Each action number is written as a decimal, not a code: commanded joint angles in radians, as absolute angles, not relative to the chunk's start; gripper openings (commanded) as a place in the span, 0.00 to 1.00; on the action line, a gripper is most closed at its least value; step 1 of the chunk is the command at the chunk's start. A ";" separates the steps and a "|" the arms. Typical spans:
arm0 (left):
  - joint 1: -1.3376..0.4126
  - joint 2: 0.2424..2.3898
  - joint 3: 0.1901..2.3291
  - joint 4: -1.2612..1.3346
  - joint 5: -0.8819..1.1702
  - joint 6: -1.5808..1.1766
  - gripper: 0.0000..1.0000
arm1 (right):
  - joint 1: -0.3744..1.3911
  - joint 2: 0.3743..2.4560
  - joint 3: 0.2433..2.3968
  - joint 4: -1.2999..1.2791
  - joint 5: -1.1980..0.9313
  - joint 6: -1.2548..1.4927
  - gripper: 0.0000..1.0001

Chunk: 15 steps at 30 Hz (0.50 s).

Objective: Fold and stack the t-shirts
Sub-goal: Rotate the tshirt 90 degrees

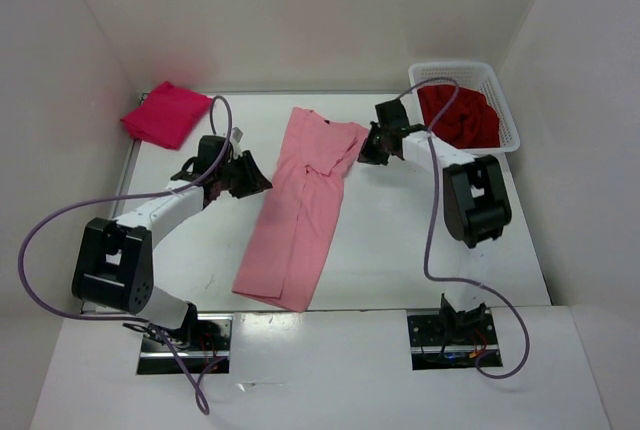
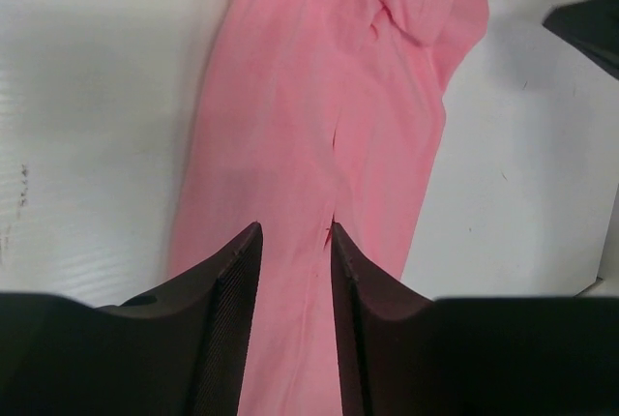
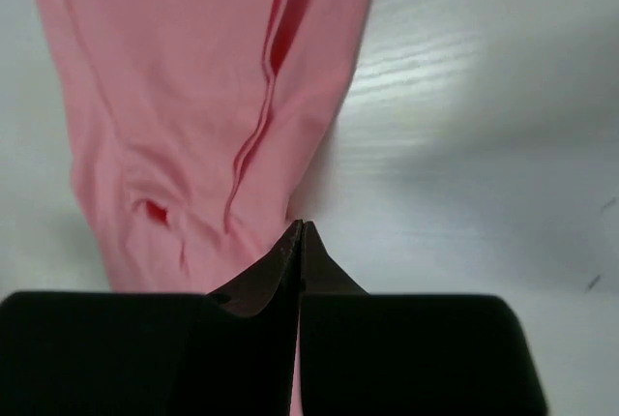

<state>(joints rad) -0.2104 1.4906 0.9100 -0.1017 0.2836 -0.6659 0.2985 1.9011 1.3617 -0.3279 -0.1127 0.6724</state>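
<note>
light pink t-shirt: long folded strip, flat, centre, running 1 to 7 o'clock | crimson-magenta t-shirt: folded, 10 o'clock | dark red t-shirt: crumpled in basket, 2 o'clock

**Table**: white, matte, lying flat inside an enclosure.
**Back wall**, **left wall**, **right wall**: plain white panels, rising along the table's far, left and right edges.
**Basket**: white lattice, sitting at the table's far right corner.
**Light**: diffuse, glaring faintly along the table's near edge.
</note>
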 commanded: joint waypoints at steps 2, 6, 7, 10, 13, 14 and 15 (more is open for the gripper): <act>-0.225 1.413 0.864 -0.048 0.313 -0.699 0.43 | 0.302 2.069 1.515 -0.379 -0.055 0.641 0.00; -0.225 1.393 0.851 -0.038 0.313 -0.709 0.44 | 0.302 2.187 1.641 -0.413 -0.075 0.663 0.00; -0.225 1.393 0.851 -0.038 0.313 -0.709 0.44 | 0.302 2.230 1.664 -0.413 -0.075 0.663 0.00; -0.225 1.384 0.885 -0.047 0.313 -0.709 0.44 | 0.302 2.392 1.868 -0.471 -0.098 0.663 0.00; -0.225 1.405 0.939 -0.069 0.313 -0.699 0.45 | 0.302 2.566 2.266 -0.619 -0.155 0.663 0.00; -0.225 1.417 0.954 -0.083 0.301 -0.699 0.46 | 0.302 2.691 2.392 -0.659 -0.170 0.663 0.00; -0.225 1.417 0.980 -0.083 0.301 -0.689 0.47 | 0.302 2.757 2.685 -0.755 -0.184 0.692 0.05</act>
